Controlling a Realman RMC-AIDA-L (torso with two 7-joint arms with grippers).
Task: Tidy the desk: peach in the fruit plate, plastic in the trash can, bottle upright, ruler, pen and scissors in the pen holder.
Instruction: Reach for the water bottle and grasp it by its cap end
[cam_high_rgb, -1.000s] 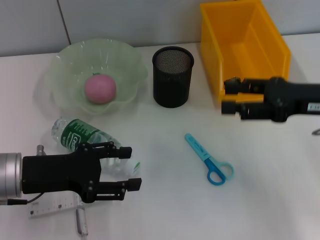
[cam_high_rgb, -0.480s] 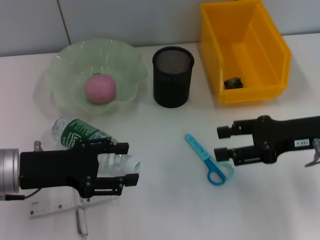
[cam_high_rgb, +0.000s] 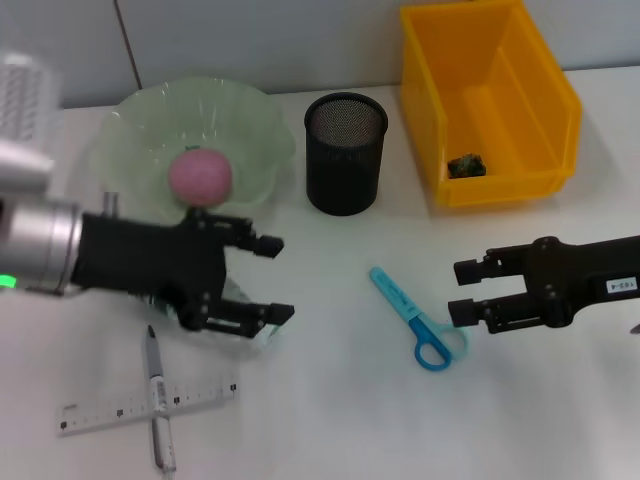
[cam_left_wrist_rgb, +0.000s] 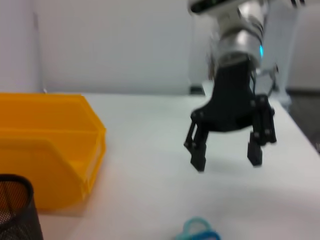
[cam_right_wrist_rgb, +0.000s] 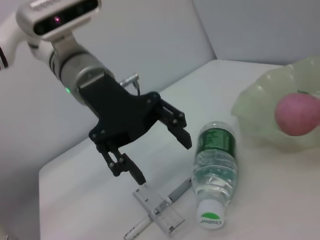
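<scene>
My left tool (cam_high_rgb: 258, 279) hangs wide open above the lying bottle (cam_right_wrist_rgb: 214, 161) — lined up to stand it upright.

My right tool (cam_high_rgb: 468, 290), open and empty, hovers beside the scissors (cam_high_rgb: 413, 317) on the worktop (cam_high_rgb: 330, 420) — pen holder (cam_high_rgb: 345, 152) behind.

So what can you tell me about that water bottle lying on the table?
The water bottle is clear plastic with a green label and a white cap. It lies on its side on the white table, not upright, beside the pale green fruit plate that holds the peach. Its cap end is near the ruler and pen. The left gripper hangs open above it, hiding most of it from the head camera; nothing grips it.
</scene>
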